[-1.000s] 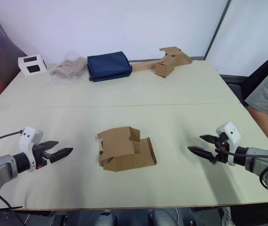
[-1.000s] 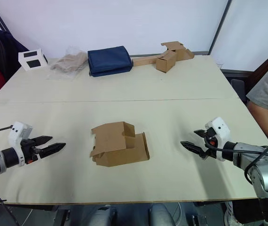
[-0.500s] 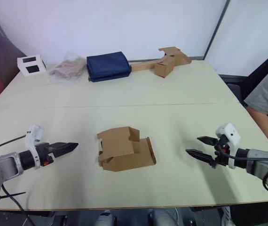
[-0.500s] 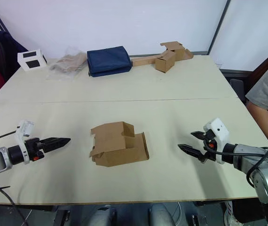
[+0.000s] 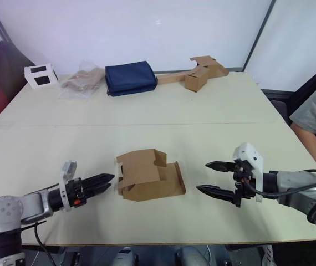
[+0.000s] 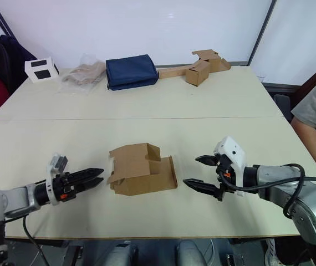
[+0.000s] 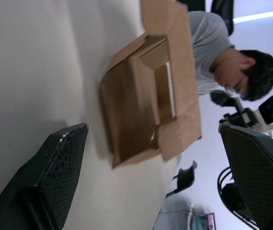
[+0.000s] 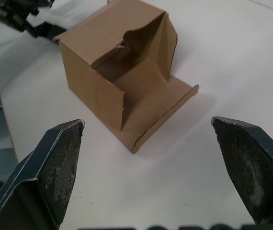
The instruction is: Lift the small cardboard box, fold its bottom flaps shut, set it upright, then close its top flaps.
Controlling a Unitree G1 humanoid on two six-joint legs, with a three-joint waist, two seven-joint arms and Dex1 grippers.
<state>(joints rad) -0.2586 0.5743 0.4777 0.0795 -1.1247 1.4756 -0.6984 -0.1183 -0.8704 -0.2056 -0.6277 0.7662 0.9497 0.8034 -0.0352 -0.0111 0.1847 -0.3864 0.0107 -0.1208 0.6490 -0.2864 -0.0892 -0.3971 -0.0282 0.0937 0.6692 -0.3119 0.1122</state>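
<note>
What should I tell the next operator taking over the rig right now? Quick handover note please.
Left gripper: open, empty, just off the box's left end.
Right gripper: open wide, empty, apart from the box's right end.
Small cardboard box: lying on its side mid-table, flaps at both ends open, untouched.
Done: both grippers flank the box.
Left: grasp and lift it, fold the bottom flaps, stand it upright, close the top flaps.
</note>
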